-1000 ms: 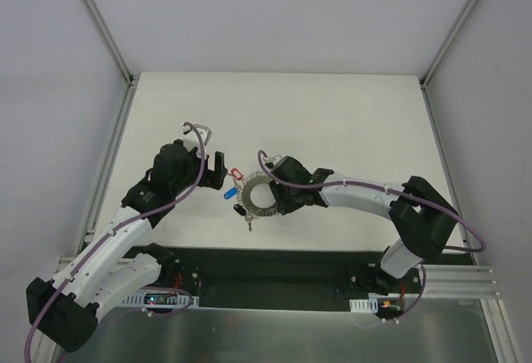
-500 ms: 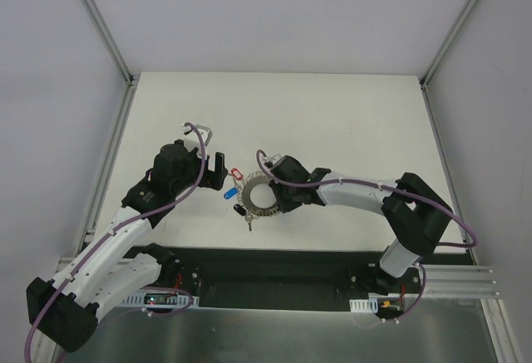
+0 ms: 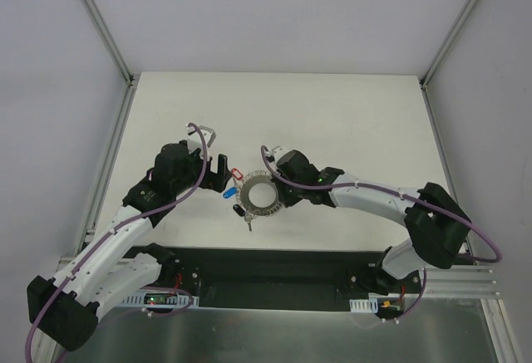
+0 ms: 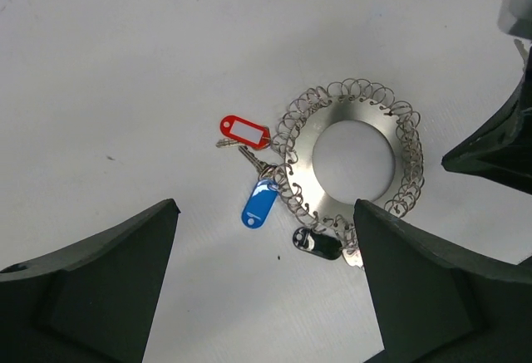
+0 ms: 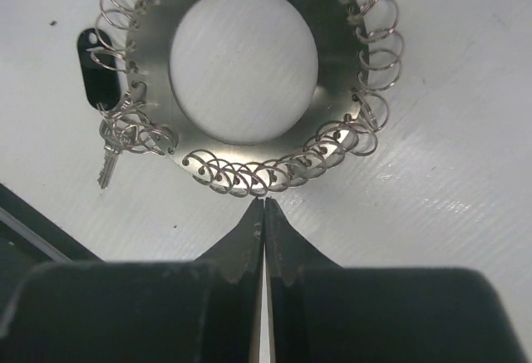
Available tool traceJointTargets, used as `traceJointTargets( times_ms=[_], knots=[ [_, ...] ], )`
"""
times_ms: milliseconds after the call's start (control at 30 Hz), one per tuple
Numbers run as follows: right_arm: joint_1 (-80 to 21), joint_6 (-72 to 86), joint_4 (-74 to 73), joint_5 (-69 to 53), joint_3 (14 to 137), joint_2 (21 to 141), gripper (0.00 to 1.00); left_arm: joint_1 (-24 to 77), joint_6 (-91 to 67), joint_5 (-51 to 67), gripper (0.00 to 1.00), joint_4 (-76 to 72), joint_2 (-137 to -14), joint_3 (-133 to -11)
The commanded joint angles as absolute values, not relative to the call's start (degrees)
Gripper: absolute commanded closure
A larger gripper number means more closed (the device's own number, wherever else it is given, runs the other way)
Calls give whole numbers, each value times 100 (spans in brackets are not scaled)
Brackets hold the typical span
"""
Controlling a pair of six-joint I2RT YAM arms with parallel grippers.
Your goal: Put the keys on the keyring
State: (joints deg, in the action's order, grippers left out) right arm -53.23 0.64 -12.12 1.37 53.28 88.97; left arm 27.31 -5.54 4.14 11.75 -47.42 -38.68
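My right gripper is pinched empty, tips just beside the keyring; left gripper gapes over the blue tag and red tag; the table stretches wide beyond.

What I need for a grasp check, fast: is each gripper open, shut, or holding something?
Left gripper: open, holding nothing.
Right gripper: shut, fingertips together just beside the keyring, nothing visibly held.

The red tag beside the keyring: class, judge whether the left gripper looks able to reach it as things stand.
Probably yes. The left gripper hovers open close to the red tag, which lies uncovered on the table. The right gripper, shut, sits on the opposite side of the keyring, out of the way.
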Motion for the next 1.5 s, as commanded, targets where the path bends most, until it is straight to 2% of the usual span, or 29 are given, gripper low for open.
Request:
traceJointTargets(
  times_ms=[0,167,367,567,700,767,800,967,1133,1167,1233,1300,1400,1467],
  knots=[
    [-5317,-386,-1134,430,5361,8341,99,2707,-685,808,13,888,-4816,-3876],
    [-5309,-273,-1266,571,5432,8463,99,2716,-782,905,13,809,-4913,-3894],
    [-4932,-36,-1309,746,5887,8832,85,2716,-879,756,13,809,-5009,-3885],
    [-4421,377,-1379,764,6161,9193,69,2716,-1616,668,17,730,-5483,-4060],
    [-4184,711,-1397,887,6065,9176,51,2830,-2337,397,21,545,-6124,-4288],
    [-4087,835,-1363,1027,5854,9001,46,3102,-2557,-111,25,527,-6571,-4552],
    [-4043,852,-1345,1072,5801,8939,40,3207,-2610,-288,26,536,-6731,-4666],
    [-3850,888,-1406,1309,5441,8421,22,3813,-2988,-992,42,545,-7926,-5413],
    [-3639,888,-1520,1476,5195,7999,16,4183,-3287,-1414,54,545,-8971,-6045],
    [-3604,862,-1529,1416,5125,7946,15,4271,-3331,-1485,59,545,-9095,-6116],
    [-3516,791,-1599,1398,5089,7823,14,4385,-3419,-1695,61,536,-9437,-6327],
    [-3446,712,-1635,1380,5036,7744,13,4525,-3480,-1801,69,545,-9649,-6451],
    [-3323,598,-1652,1292,4957,7673,13,4658,-3542,-2012,76,554,-10010,-6688],
    [-3243,528,-1644,1205,4922,7638,13,4711,-3568,-2205,76,589,-10256,-6829]
  ],
)
